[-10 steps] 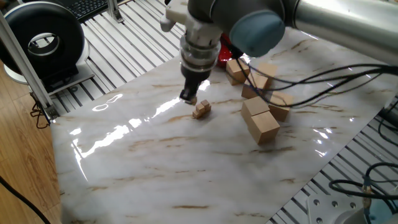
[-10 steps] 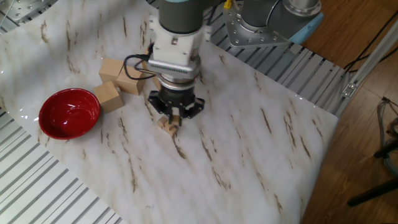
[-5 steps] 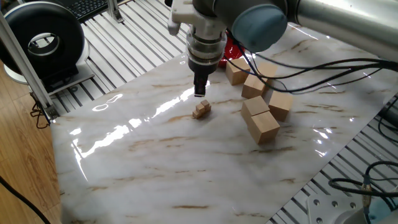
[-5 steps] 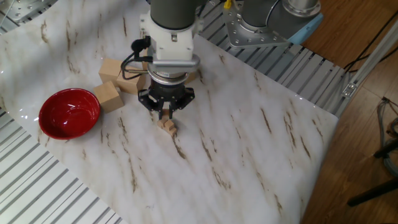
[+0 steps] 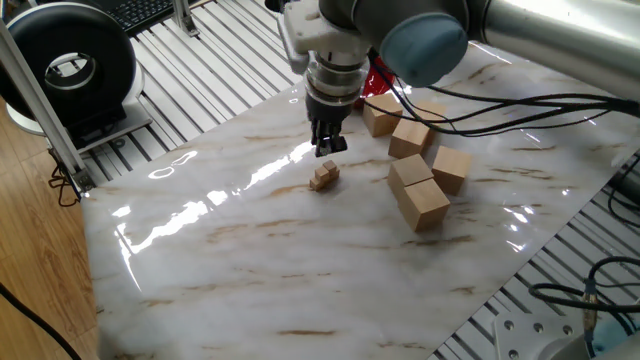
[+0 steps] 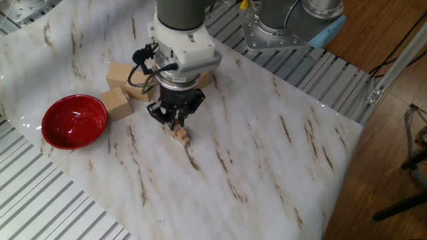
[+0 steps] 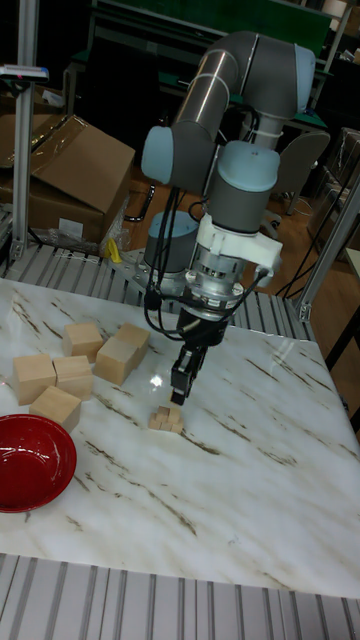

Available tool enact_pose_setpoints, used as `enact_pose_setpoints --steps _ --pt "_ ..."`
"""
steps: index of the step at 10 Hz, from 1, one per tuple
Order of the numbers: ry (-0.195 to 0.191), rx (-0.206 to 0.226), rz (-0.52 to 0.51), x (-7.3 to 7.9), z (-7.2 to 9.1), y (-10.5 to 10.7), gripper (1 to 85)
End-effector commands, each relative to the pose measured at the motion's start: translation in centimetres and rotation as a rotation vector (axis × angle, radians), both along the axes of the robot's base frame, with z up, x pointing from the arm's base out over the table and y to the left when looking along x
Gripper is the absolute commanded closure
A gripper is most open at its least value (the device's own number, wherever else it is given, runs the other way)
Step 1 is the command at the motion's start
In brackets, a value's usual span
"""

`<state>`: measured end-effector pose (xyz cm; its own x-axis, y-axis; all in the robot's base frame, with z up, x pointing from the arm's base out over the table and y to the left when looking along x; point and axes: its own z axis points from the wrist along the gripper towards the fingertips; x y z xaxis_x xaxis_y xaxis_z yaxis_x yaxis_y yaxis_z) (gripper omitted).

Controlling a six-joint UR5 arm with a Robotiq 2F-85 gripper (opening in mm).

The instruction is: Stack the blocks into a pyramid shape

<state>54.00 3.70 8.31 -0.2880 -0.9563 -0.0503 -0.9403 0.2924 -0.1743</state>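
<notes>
The tiny tan blocks sit together as a small stepped pile (image 5: 323, 177) (image 6: 180, 135) (image 7: 166, 420) near the middle of the marble table, with one cube resting on top of the lower ones. My gripper (image 5: 328, 146) (image 6: 175, 123) (image 7: 181, 390) hangs just above the pile, slightly toward the big blocks, and does not touch it. Its fingers point down and stand only a little apart, with nothing between them. I see no loose tiny cube elsewhere on the table.
Several large pale wooden blocks (image 5: 418, 190) (image 7: 72, 368) lie in a group beside the pile. A red bowl (image 6: 75, 121) (image 7: 30, 460) stands past them near the table edge. The marble top (image 5: 300, 270) ends at slatted metal rails on some sides.
The gripper was above the pile with nothing between its fingers. It has shifted slightly toward the big blocks.
</notes>
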Motion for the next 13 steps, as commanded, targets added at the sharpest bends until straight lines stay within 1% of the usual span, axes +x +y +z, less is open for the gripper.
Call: enact_pose_setpoints --steps 1,2,3,4,5,6,7,8,9,10,11,12,13 --pt "-0.039 -0.065 0.204 0.9 0.1 -1.1 84.7" --pt "-0.051 -0.036 0.257 1.0 -0.1 -0.4 84.7" --pt "-0.044 0.028 0.21 0.5 -0.4 0.5 84.7" --pt "-0.05 0.095 0.021 0.7 -0.4 0.8 84.7" --pt "-0.065 0.117 -0.2 1.4 -0.4 -0.1 84.7" --pt "-0.091 0.127 -0.407 2.5 -0.5 -1.7 84.7" --pt "-0.099 0.146 -0.534 3.3 -0.7 -2.9 84.7" --pt "-0.066 0.168 -0.586 2.7 -0.8 -2.8 84.7" --pt "-0.055 0.165 -0.552 2.3 -0.6 -2.4 84.7" --pt "-0.016 0.18 -0.518 1.4 -0.6 -1.2 84.7" --pt "0.0 0.162 -0.404 0.7 -0.7 -0.6 84.7" --pt "0.013 0.189 -0.364 -0.1 -1.0 1.6 84.7" --pt "0.009 0.214 -0.486 -0.2 -1.2 2.7 84.7"
